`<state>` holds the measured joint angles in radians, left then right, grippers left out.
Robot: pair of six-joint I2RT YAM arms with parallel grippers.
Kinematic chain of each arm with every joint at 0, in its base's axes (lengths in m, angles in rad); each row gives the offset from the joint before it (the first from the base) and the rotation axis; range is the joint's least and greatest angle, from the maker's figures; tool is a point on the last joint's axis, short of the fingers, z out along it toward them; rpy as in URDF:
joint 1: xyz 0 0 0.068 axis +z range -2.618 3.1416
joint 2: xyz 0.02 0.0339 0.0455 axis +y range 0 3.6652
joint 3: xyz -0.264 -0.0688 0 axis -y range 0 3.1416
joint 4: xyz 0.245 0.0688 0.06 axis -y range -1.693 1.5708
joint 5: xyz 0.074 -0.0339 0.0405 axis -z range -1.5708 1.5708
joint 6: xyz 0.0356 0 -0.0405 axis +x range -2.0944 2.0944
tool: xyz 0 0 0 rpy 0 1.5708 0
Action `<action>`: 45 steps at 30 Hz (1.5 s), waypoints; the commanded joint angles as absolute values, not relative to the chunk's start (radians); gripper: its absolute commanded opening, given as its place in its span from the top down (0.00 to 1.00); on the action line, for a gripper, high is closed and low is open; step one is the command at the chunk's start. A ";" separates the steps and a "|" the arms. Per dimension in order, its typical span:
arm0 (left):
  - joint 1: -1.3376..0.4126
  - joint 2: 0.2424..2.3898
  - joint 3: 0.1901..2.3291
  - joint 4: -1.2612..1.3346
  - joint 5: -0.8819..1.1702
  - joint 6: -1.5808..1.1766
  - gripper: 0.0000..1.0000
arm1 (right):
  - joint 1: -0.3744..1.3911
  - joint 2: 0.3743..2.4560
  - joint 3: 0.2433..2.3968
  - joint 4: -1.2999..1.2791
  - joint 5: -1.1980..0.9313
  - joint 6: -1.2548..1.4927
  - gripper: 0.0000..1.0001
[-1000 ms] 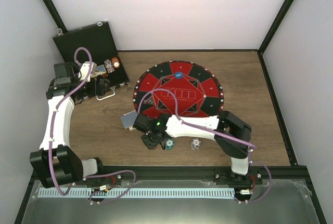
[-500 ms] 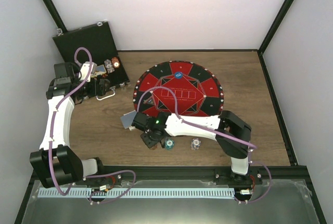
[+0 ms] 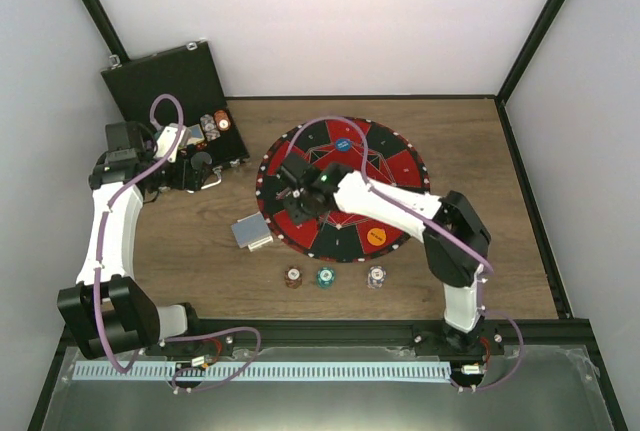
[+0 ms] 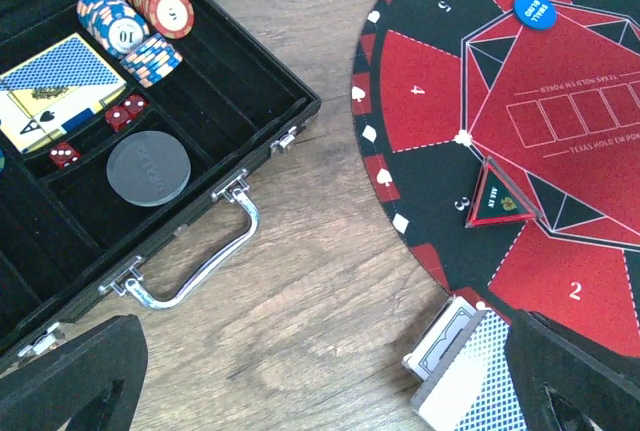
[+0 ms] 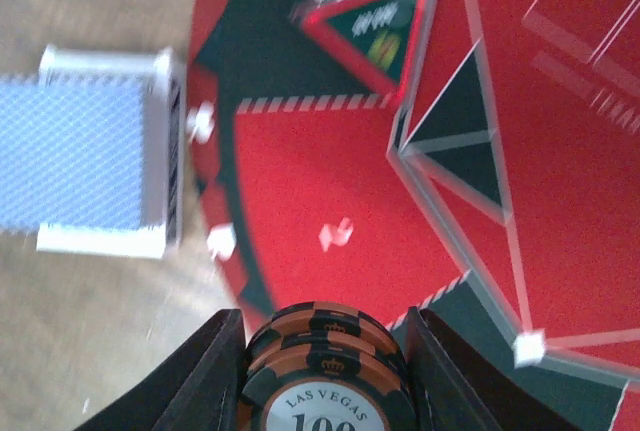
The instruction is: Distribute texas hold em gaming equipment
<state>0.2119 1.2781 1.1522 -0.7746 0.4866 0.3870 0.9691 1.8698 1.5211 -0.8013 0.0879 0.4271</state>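
Right tool [image 5: 322, 336] holds brown chip stack [image 5: 325, 396] over red mat [image 5: 330, 171], card deck [image 5: 85, 156] alongside.

Red and black on the round mat [image 3: 400, 166], with thin white lines. One blue disc [image 3: 343, 146], one orange disc [image 3: 375, 236]. Brown with dark stripes on the chips [image 5: 325, 371], white in the middle. Blue criss-cross on the cards [image 3: 252, 233]. Black on the case [image 3: 170, 81]. Red with white dots on the dice [image 4: 134, 105]. Brown wood on the table [image 3: 200, 261].
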 commanded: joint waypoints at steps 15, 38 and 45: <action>0.227 1.250 1.156 -0.797 0.525 0.406 0.00 | 0.795 2.178 1.672 -0.704 0.080 0.299 0.97; 0.228 1.262 1.167 -0.790 0.528 0.389 0.00 | 0.813 2.300 1.821 -0.744 0.045 0.279 0.96; 0.228 1.264 1.166 -0.791 0.534 0.388 0.00 | 0.813 2.254 1.800 -0.741 0.019 0.274 0.47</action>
